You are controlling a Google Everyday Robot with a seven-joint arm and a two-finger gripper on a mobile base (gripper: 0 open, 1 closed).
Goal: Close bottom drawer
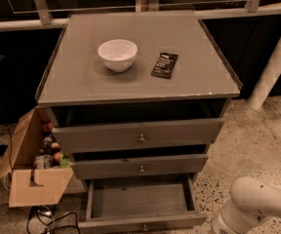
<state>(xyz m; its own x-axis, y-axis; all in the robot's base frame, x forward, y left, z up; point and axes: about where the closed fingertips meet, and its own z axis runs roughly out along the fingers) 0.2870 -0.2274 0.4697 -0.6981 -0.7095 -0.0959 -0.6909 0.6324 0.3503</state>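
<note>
Grey wooden bottom drawer [139,200], gripper [223,227] beside

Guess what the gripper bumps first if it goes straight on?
Maybe the front of the bottom drawer; the gripper is hidden below the bottom-right edge, where the arm points down-left.

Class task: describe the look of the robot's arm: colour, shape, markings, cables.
The arm is smooth, glossy white, a fat rounded casing narrowing to a ringed wrist. No cables show, only small dark dots. Its gripper lies past the picture's bottom edge, right of the open bottom drawer, out of view.
</note>
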